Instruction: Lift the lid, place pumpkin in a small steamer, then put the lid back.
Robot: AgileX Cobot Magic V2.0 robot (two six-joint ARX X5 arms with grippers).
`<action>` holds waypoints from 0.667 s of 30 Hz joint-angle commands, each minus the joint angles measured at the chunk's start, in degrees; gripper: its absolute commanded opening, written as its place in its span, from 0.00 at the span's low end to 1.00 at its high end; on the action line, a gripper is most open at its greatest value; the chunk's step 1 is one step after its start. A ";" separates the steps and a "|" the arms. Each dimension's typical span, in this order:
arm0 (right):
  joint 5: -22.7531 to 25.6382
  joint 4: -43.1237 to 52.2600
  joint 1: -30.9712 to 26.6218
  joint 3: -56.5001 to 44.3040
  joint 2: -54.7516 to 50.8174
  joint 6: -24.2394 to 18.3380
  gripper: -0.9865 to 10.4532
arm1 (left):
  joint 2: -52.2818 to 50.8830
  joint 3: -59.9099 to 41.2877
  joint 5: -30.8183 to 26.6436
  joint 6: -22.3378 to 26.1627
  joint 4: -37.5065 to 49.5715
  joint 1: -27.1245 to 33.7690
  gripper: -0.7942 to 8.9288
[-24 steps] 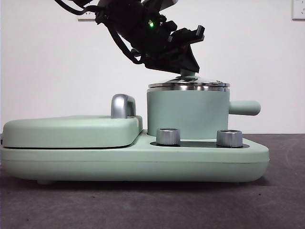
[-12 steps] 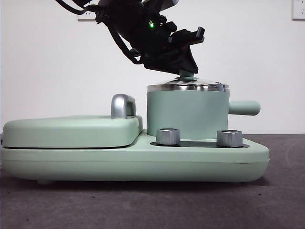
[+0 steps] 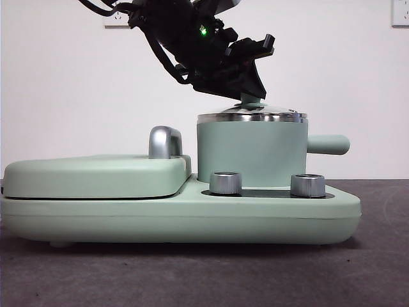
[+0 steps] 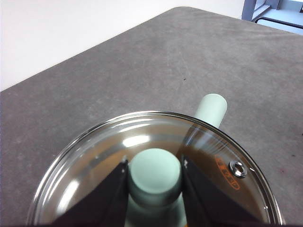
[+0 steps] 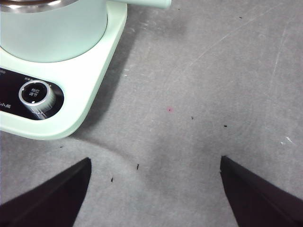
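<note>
Both left gripper (image 4: 155, 189) fingers clamped on lid (image 4: 94, 161) knob; right gripper (image 5: 154, 189) fingers wide apart, empty.

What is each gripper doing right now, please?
Left gripper: shut on the lid's knob, over the small steamer.
Right gripper: open, holding nothing.

Low front camera, two wrist cameras

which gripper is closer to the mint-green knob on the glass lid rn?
Left. The left gripper has its jaws closed on the mint-green knob of the clear glass lid, above the mint-green cylindrical steamer pot. The right gripper hovers open over bare table beside the appliance base.
</note>
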 commanded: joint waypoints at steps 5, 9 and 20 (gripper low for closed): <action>0.24 0.48 0.35 0.11 0.28 0.63 0.45 | 0.85 0.68 0.63 -0.68 -1.75 -0.72 0.09; 0.22 0.44 0.35 0.11 0.28 0.63 0.45 | 0.85 0.68 0.55 -0.63 0.74 -0.57 0.09; 0.26 0.46 0.35 0.11 0.28 0.63 0.45 | 0.85 3.34 0.55 -0.63 -1.05 -0.59 0.09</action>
